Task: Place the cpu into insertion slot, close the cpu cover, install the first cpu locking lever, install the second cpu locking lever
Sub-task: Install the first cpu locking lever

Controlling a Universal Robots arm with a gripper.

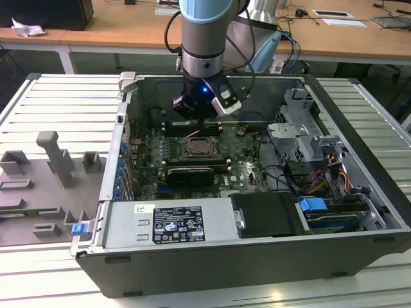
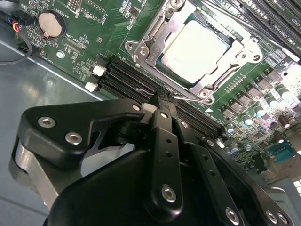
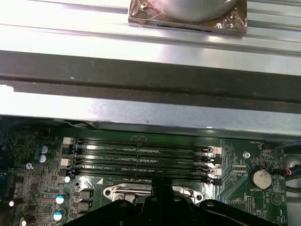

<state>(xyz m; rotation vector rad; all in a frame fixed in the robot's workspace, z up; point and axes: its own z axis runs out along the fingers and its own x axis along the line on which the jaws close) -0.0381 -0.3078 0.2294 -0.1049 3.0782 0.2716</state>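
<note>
Silvery cpu [image 2: 195, 47] sits in the insertion slot [image 1: 197, 148], cpu cover [image 2: 146, 41] down — gripper [image 2: 162, 100], fingers pressed together for a narrow tip, noses up to the thin locking lever [image 2: 190, 98] on its far side.

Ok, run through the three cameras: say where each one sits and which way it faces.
Exterior view: off the arm, above the open computer case, looking down inside; the arm and gripper hang near the cpu.
Second wrist view: on the wrist, looking along the gripper at the cpu inside the cpu cover.
First wrist view: on the wrist, looking past the gripper across the memory slots to the case wall.
Shared: both wrist views show the memory slots and coin battery.
</note>
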